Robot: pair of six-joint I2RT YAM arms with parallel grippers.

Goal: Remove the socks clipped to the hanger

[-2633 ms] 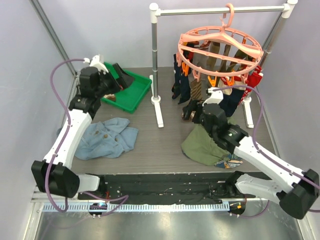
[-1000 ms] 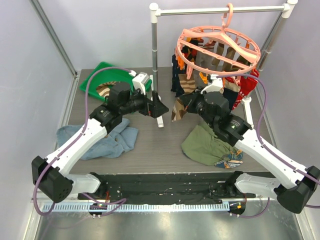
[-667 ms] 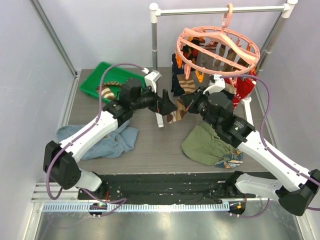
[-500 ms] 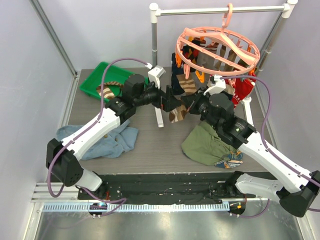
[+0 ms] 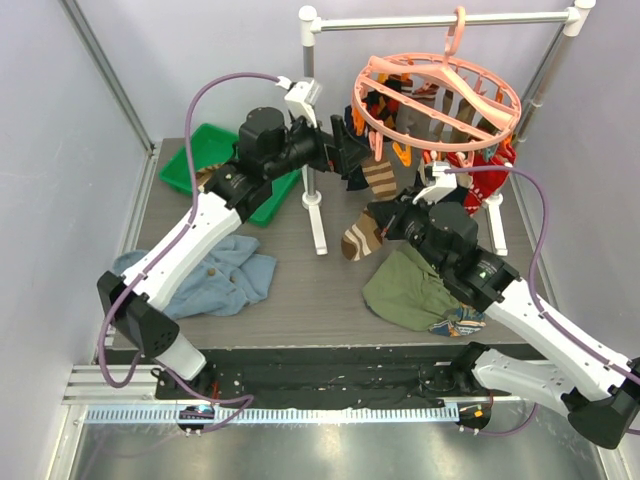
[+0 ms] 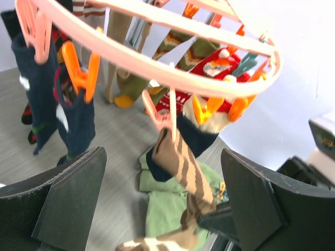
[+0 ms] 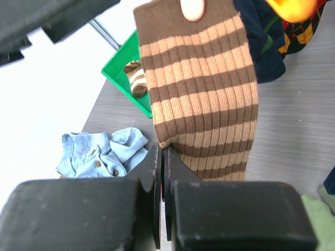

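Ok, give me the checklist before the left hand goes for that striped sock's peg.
1. Right hand shut on striped sock: ok.
2. Left hand open: ok.
3. Peg centred ahead of left fingers: ok.
4. Left fingers around peg: not ok, it lies ahead of them.
5. Navy sock apart from left fingers: cannot tell.
6. Hanger hooked on rail: ok.

Table (image 5: 320,290) bears green tray (image 5: 178,170); denim garment (image 5: 240,275); olive garment (image 5: 405,290).
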